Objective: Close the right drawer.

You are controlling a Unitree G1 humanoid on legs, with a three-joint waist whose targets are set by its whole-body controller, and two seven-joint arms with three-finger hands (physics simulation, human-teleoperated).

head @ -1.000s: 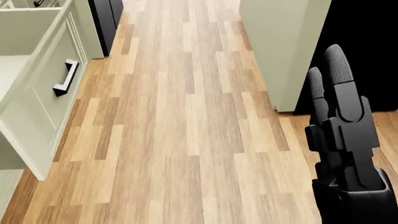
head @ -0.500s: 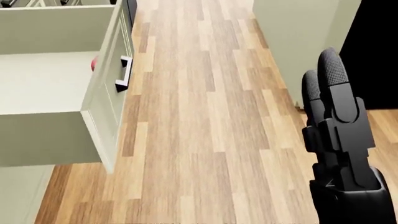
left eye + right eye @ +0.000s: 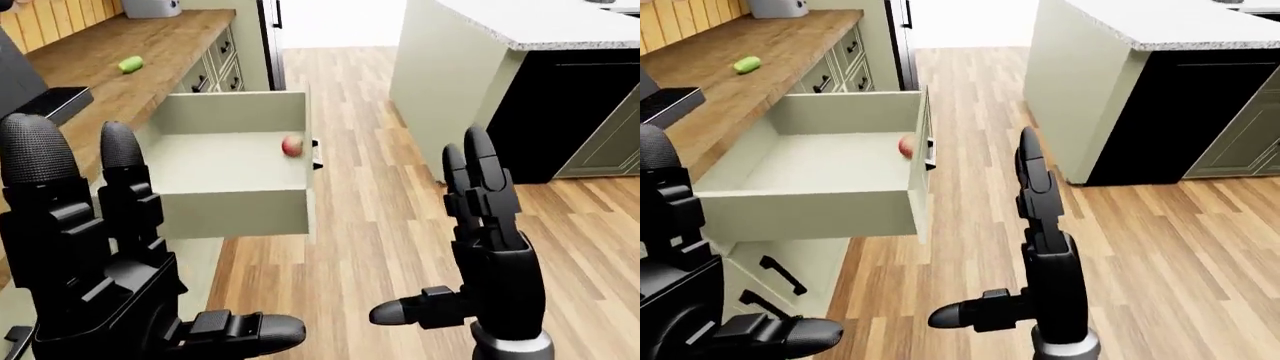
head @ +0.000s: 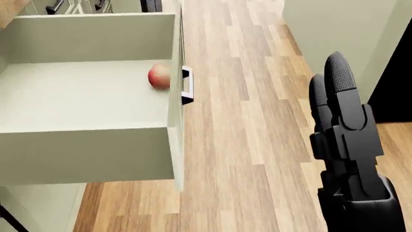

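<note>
Plank wood floor (image 4: pixel 245 96) beside boxy pale-green open drawer (image 4: pixel 83 96).

Drawer (image 4: pixel 90 101) is showing smooth matt pale-green paint, with a glossy black handle (image 4: pixel 187 86). Floor (image 3: pixel 380 225) is presenting satin wood planks. Both hands, left hand (image 3: pixel 90 255) and right hand (image 3: pixel 490 240), are showing matt black plastic with stippled fingertips (image 4: pixel 339 72).

Cam panned left; drawer (image 4: pixel 96 92) w/ apple (image 4: pixel 158 76) now at left of view.
</note>
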